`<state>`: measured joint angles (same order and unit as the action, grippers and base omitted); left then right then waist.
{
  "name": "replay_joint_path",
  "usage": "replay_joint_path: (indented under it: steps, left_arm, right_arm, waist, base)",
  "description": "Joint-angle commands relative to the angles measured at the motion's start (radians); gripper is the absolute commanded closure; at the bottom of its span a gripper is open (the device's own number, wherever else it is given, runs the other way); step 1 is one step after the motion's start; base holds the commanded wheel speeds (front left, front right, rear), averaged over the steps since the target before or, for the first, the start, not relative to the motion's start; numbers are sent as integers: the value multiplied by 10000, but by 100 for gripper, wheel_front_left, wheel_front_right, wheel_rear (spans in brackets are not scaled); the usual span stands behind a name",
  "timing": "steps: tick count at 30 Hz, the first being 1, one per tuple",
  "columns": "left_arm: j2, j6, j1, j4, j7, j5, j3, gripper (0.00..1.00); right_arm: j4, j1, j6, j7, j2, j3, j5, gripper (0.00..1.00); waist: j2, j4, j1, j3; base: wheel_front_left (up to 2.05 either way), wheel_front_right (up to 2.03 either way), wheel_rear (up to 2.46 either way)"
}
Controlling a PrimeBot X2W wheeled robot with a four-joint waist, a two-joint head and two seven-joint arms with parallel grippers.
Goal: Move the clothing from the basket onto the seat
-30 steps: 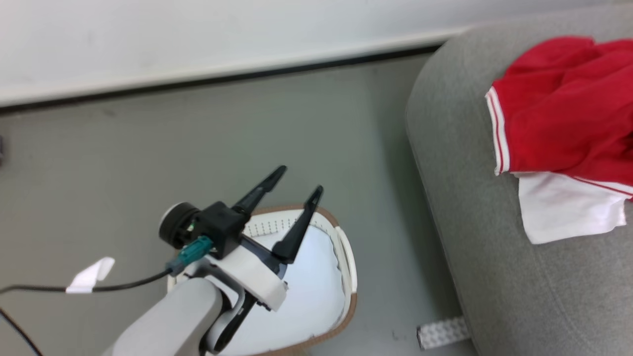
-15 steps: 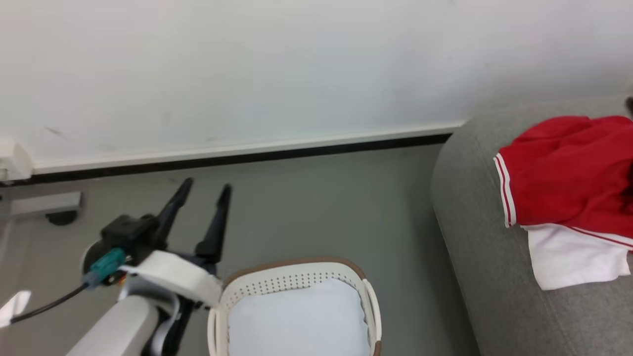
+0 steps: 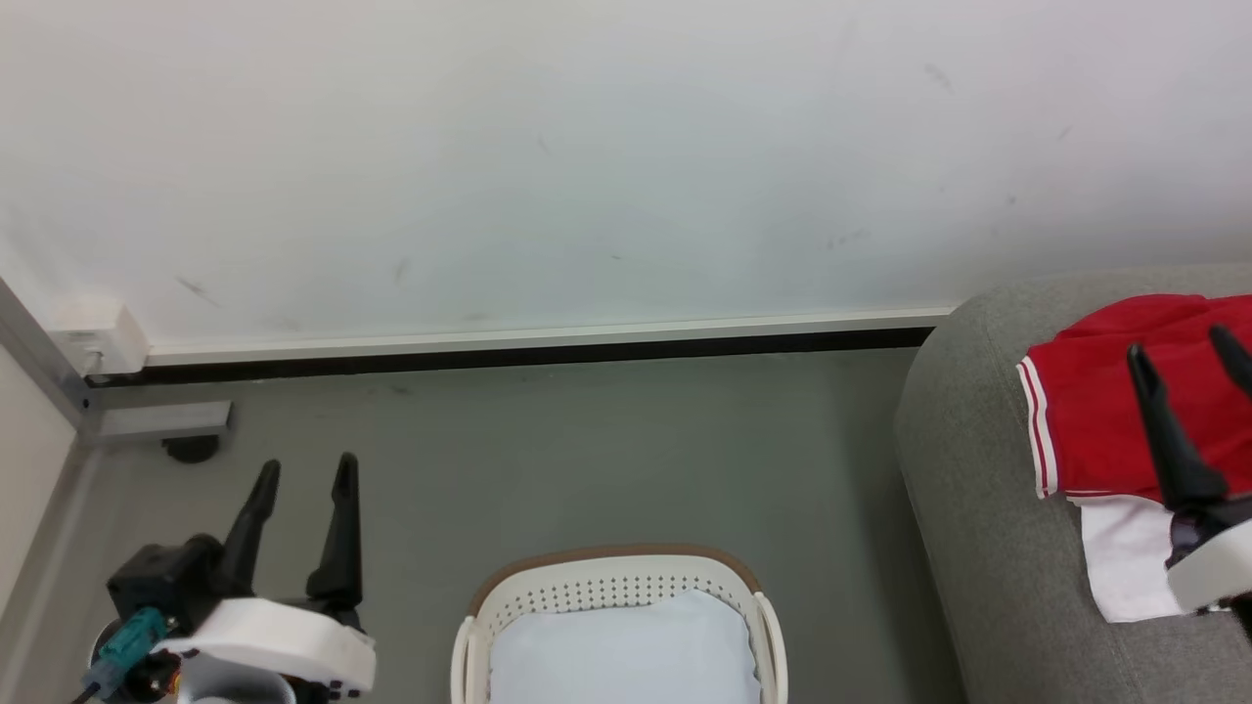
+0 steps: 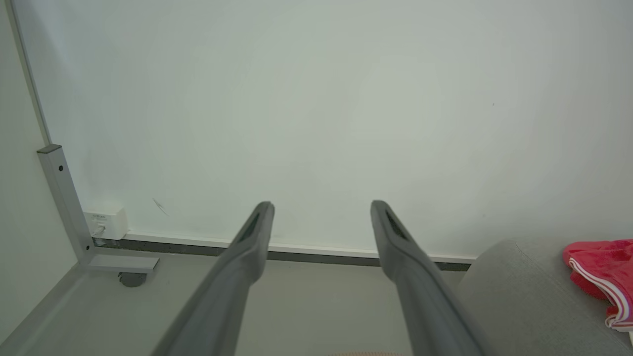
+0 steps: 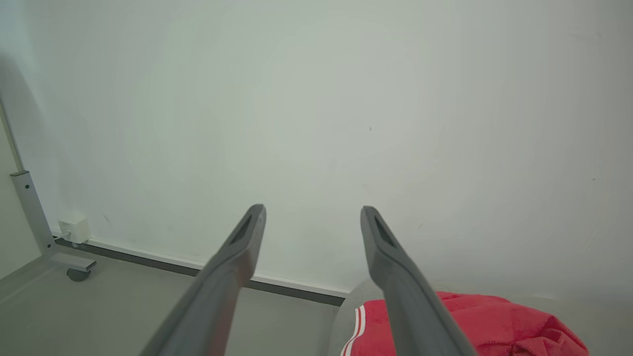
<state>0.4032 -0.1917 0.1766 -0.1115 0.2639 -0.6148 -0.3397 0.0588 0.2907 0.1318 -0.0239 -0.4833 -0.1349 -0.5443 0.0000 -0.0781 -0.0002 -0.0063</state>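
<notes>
Floor [image 3: 587, 460] is grey under a white wall [image 3: 587, 147], and I see the clothing [image 3: 1095, 411] on the end of the seat [image 3: 968, 489] by my right gripper [image 3: 1177, 342], its fingers apart, as on my left gripper [image 3: 306, 463].

The grey floor [image 3: 587, 460] in front of me carries the cream basket [image 3: 616, 590] near the middle and the big grey seat [image 3: 978, 469] at the right, standing apart. The red clothing [image 3: 1086, 420] lies on the seat's left end, its white panel nearest me.
</notes>
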Motion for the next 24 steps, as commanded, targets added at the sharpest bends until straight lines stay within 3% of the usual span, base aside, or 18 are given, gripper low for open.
replay_joint_path:
  steps: [1,6,12,17,24]
  left_arm:
    - [-110,45,-253,51,5,270,140,0]
    - [-664,76,-850,166,5,1226,890,0]
    - [-1440,591,-1341,252,6,2276,1603,0]
    - [-2067,1342,-1549,-136,6,2924,2027,0]
    - [-2735,2065,-1613,-421,6,3677,2645,0]
  right_arm:
    - [-68,-387,-23,233,233,185,265,0]
    - [-17,-1606,-23,1130,1592,610,971,0]
    - [274,-2232,-23,2210,2632,776,1405,0]
    - [566,-2486,-23,2664,3020,335,1518,0]
    - [892,-2557,-23,2886,3377,522,1681,0]
  waist:
    - [0,45,2,-23]
    - [0,130,2,-32]
    - [0,101,2,38]
    - [0,63,2,43]
    - [0,-50,2,-15]
  base:
    - [0,0,0]
    - [0,0,0]
    - [0,0,0]
    - [0,0,0]
    - [0,0,0]
